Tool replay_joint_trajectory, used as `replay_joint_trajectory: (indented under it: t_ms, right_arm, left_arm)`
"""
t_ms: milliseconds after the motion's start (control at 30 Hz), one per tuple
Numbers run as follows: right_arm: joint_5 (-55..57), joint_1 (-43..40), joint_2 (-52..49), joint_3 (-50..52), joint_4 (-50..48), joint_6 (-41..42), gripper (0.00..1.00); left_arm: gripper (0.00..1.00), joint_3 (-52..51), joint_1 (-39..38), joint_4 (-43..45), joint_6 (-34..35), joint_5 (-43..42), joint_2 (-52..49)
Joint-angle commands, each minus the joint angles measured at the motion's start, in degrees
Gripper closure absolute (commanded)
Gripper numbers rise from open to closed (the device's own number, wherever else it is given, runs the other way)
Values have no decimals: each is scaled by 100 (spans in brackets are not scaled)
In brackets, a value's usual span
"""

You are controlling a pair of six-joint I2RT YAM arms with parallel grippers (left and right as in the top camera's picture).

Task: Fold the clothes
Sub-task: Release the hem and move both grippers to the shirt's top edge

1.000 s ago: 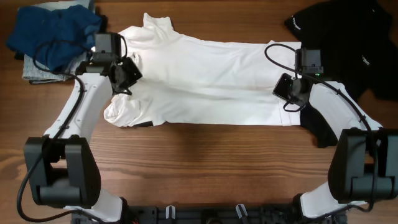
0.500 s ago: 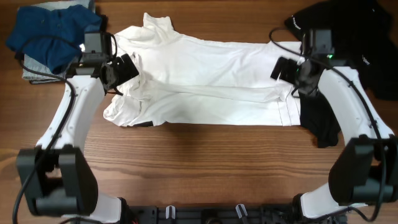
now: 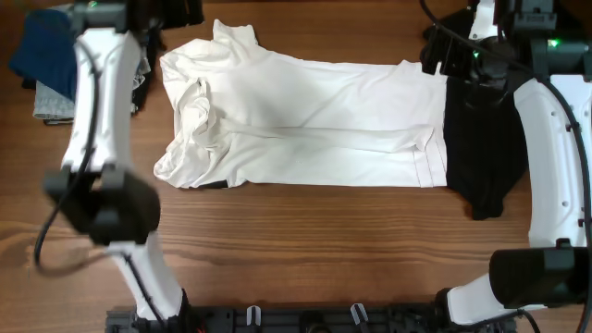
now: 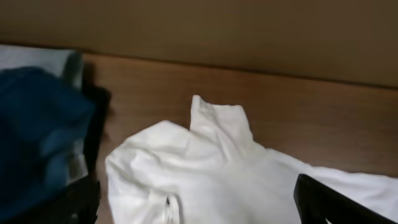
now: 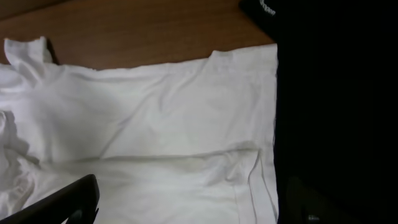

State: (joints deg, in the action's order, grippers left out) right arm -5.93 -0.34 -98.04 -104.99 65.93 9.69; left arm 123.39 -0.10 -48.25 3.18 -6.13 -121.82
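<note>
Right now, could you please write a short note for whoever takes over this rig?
Left tool: open, empty, raised above the collar end.
Right tool: open, empty, raised above the hem end.
White shirt lies lengthwise across the table, one sleeve bunched, a ridge running through it.
Black garment beside its hem; blue garment at the far left corner.
Done: no neat fold visible.
Left: fold the shirt, probably the black garment too.

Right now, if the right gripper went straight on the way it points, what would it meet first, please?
The right gripper would most likely meet the white shirt near its hem, just beside the black garment; depth is unclear.
</note>
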Motion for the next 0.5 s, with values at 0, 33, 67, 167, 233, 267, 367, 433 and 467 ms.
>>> replay_joint_trajectory:
  t_ms: [0,33,67,167,233,267,367,433,467]
  right_arm:
    - [72,0,-258,-66,74,-225,3]
    - [107,0,-284,-66,85,-223,3]
    - [173,2,-332,-66,90,-225,3]
    - [212,26,-455,-66,70,-225,4]
    - [212,39,-551,-66,9,-223,4]
    - [212,37,-573,-66,-35,-223,4]
    - [210,39,-592,-66,-184,-221,4]
    - [210,39,-592,-66,-212,-219,4]
    - [210,44,-592,-66,-214,-219,4]
  left_arm:
    - [1,476,-116,640,-400,-94,-1228]
    - [1,476,-144,870,-452,-90,-1375]
    - [2,476,-181,1189,-520,-87,-1589]
    - [2,476,-275,2009,-581,-85,-2061]
    - [3,476,-323,2406,-579,-90,-2350]
    - [3,479,-348,2535,-579,-92,-2494]
    - [4,479,-372,2645,-599,-92,-2741]
    - [6,476,-398,2688,-597,-92,-2911]
    - [7,479,-422,2686,-597,-90,-2983]
